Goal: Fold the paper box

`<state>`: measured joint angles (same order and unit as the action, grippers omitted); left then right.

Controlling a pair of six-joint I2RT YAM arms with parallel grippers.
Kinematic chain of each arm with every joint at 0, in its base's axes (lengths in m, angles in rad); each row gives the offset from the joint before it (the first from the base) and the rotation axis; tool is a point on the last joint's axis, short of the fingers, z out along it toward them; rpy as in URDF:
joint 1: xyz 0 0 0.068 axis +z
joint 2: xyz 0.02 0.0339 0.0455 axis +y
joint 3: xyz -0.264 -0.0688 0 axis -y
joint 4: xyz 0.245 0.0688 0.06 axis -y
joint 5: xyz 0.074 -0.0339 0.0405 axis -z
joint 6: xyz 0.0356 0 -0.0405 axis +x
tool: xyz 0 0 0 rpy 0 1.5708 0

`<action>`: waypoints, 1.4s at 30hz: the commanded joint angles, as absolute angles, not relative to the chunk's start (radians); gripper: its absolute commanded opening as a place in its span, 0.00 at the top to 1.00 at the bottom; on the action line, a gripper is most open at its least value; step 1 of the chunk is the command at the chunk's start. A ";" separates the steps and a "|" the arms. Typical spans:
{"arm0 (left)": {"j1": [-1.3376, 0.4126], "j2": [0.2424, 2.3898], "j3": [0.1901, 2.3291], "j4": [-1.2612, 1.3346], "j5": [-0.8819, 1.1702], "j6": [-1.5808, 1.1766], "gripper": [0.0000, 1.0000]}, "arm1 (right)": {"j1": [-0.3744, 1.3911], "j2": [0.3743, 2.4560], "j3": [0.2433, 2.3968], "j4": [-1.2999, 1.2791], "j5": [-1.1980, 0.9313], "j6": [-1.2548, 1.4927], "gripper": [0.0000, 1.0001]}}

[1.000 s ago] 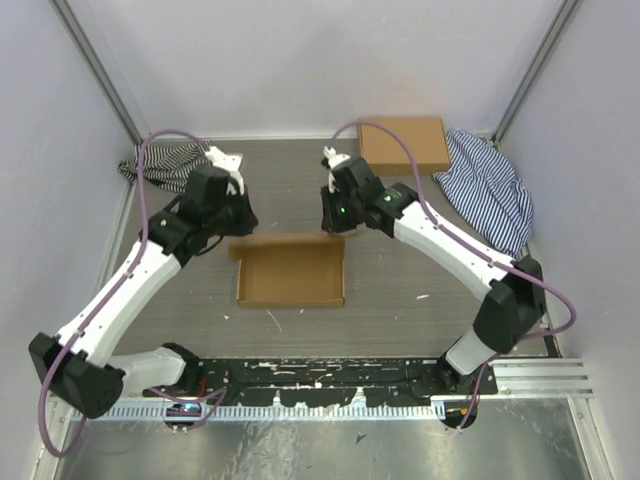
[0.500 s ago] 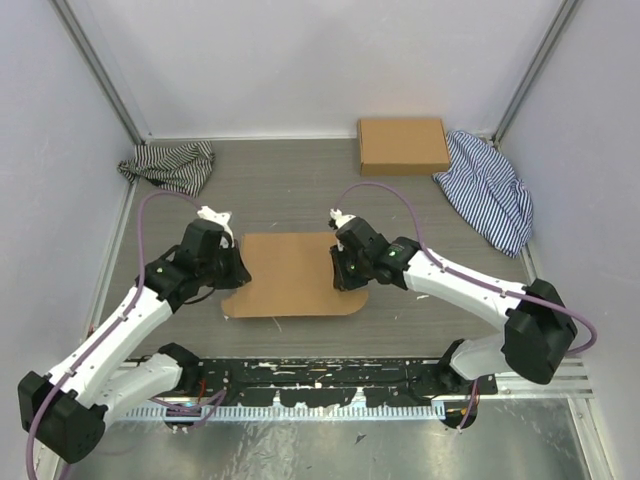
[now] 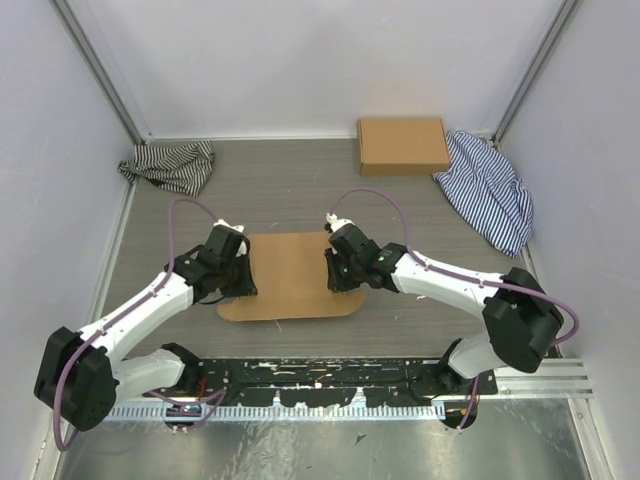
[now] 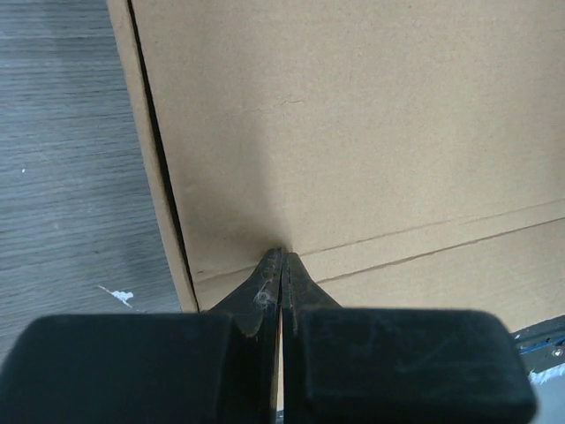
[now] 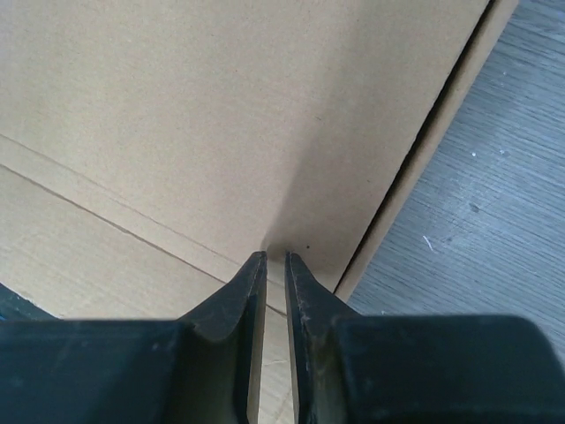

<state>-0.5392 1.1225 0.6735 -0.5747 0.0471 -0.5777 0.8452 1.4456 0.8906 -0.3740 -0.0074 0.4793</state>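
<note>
The box (image 3: 290,278) sits flat on the tabletop (image 3: 300,190) with the left claw (image 4: 281,258) clenched and right claw (image 5: 274,258) slightly open, both empty, tips touching its lid near opposite edges.

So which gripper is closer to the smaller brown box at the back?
Right. The right gripper rests at the right edge of the paper box, closer to the back box; the left gripper is at its left edge, farther off.
</note>
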 commanded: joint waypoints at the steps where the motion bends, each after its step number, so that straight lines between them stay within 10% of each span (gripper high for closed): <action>1: -0.545 1.134 0.696 -0.620 -0.008 -0.592 0.94 | 0.859 1.435 0.877 -0.335 0.059 0.509 0.79; 7: -0.543 0.848 0.806 -0.747 -0.137 -0.606 0.77 | 0.859 1.245 0.936 -0.422 0.249 0.547 0.78; 11: -0.543 0.720 0.827 -0.793 -0.232 -0.612 0.48 | 0.855 1.149 0.988 -0.506 0.380 0.656 0.87; 14: -0.542 0.687 0.760 -0.751 -0.254 -0.613 0.31 | 0.823 1.138 0.973 -0.494 0.337 0.641 0.62; 16: -0.541 0.707 0.717 -0.712 -0.242 -0.622 0.25 | 0.802 1.157 0.960 -0.487 0.314 0.614 0.07; 17: -0.540 0.730 0.700 -0.693 -0.229 -0.626 0.23 | 0.799 1.166 0.951 -0.481 0.322 0.609 0.01; 42: -0.468 1.291 0.768 -0.410 -0.052 -0.611 0.40 | 0.672 1.612 1.040 -0.333 0.048 0.510 0.13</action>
<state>-0.4702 1.2240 0.7246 -0.4927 -0.1062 -0.6132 0.6865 1.5787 0.9890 -0.3565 0.0895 0.5438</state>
